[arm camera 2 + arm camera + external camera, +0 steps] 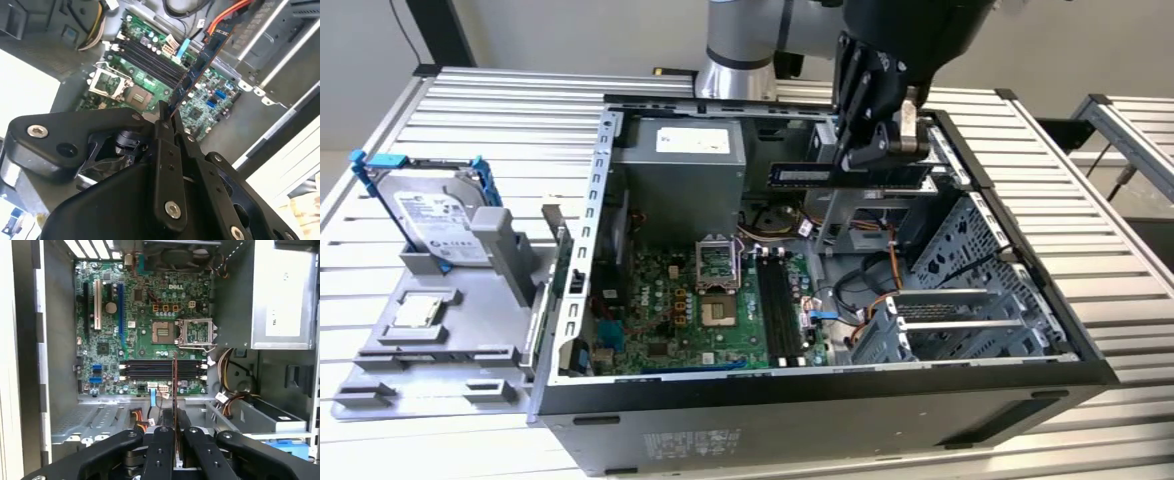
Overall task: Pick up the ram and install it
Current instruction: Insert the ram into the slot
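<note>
My gripper is shut on the ram, a thin dark blue-green stick held level above the open computer case, over its drive-cage side. In the second wrist view the ram sticks out from the gripper towards the green motherboard. In the first wrist view the ram shows edge-on, rising from the gripper and crossing the black memory slots. The slots lie well below the stick and nothing sits in them.
A silver hard drive in a blue bracket stands on a grey fixture at the exterior view's left. Inside the case are the power supply, the CPU socket, orange and mixed cables and the metal drive cage.
</note>
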Motion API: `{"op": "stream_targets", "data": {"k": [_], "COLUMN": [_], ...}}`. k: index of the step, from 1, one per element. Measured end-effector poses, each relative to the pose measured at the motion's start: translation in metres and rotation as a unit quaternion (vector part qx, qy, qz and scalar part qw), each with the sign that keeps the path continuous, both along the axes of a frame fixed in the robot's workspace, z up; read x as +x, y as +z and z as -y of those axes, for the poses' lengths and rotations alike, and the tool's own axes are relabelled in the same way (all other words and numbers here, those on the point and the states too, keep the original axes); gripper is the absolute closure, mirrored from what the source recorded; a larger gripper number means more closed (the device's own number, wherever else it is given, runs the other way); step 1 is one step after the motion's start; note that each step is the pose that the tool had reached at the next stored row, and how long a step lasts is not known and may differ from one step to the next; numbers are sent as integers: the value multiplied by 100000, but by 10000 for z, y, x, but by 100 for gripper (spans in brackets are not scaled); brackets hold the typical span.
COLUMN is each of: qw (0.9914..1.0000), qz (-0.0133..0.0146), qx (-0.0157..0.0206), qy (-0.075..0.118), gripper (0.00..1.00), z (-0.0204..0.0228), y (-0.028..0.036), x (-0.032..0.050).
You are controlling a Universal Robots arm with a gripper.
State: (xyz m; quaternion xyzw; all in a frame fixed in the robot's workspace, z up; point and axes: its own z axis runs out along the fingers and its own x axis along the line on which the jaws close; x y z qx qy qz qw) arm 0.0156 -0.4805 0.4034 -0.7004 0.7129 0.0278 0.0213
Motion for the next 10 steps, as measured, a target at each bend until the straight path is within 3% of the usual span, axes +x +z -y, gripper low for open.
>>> {"op": "stream_targets", "data": {"k": [5, 10], "qw": [100000, 99996], "qz": [-7, 4], "qx": [-22, -14], "qy": [2, 933], "gripper": [100, 100], "z": [-215, -217], "y": [-1, -1], "x": [0, 0]}}
